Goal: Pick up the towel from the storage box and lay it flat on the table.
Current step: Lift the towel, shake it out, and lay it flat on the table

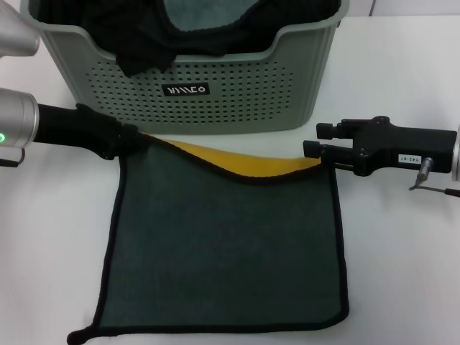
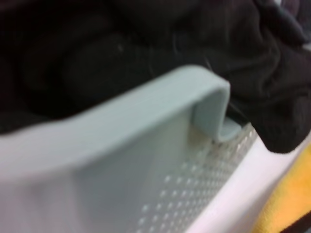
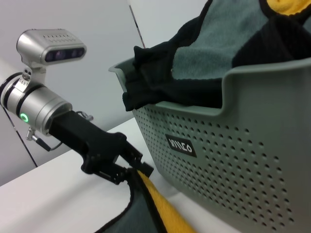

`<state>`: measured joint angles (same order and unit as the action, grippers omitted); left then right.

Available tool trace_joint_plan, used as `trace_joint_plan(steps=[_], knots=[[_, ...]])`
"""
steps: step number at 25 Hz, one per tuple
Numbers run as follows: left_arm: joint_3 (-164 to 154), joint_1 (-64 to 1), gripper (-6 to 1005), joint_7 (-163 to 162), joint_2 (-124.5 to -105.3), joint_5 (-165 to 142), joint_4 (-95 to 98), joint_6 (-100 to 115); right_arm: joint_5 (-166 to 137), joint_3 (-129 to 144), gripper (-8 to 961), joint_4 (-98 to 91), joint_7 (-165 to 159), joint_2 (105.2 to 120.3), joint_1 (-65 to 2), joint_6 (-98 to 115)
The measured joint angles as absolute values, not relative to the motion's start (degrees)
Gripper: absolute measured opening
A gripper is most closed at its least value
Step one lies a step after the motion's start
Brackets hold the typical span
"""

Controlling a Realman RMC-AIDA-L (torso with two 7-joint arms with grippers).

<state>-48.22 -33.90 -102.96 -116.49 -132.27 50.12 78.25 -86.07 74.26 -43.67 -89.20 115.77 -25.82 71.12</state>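
The dark green towel (image 1: pixel 223 251) lies spread on the white table (image 1: pixel 402 251) in front of the sage-green storage box (image 1: pixel 302 50). Its far edge is raised and curls over, showing the yellow reverse face (image 1: pixel 237 159). My left gripper (image 1: pixel 136 140) is opening at the towel's far left corner, and it also shows in the right wrist view (image 3: pixel 138 170). My right gripper (image 1: pixel 320 154) is opening at the far right corner. The near edge lies flat, with a small curl at the near left corner.
The storage box stands just behind the towel, and it also shows in the left wrist view (image 2: pixel 146 102) and the right wrist view (image 3: pixel 233 160). Black fabric (image 1: pixel 136 36) hangs over its dipped rim, and another grey-green cloth (image 1: pixel 205 14) lies inside.
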Motion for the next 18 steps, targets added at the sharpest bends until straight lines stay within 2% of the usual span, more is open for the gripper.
trace_joint_plan(steps=[1,2,6,9,13,14,18], knots=[[-48.18,-33.84,180,-102.96,-116.39,-131.89,50.35,78.25,-86.02,74.18,327,-43.68,-89.2,115.75,-25.66,71.21],[-48.15,-33.72,224,-102.96,-116.26,-131.29,50.81,78.25,-85.73,73.92,441,-44.0,-88.98,115.67,-24.83,71.66],[-48.11,-32.73,401,-103.66,-115.82,-129.34,55.18,80.1,-85.41,73.73,565,-45.36,-88.34,115.68,-23.31,72.89],[-48.32,-33.03,463,-104.69,-114.77,-129.61,58.28,85.86,-85.41,73.7,658,-46.88,-87.87,115.6,-22.09,75.7],[-50.3,-36.05,524,-109.68,-112.51,-133.8,57.65,91.61,-85.36,72.92,836,-47.78,-86.13,115.58,-21.36,80.5],[-50.51,-36.55,525,-110.26,-112.46,-134.79,57.41,91.83,-85.3,72.4,881,-47.97,-85.67,115.6,-21.1,81.55],[-50.58,-37.6,526,-110.91,-113.98,-138.26,57.36,91.46,-84.6,70.82,884,-48.24,-84.61,115.78,-20.62,84.26]])
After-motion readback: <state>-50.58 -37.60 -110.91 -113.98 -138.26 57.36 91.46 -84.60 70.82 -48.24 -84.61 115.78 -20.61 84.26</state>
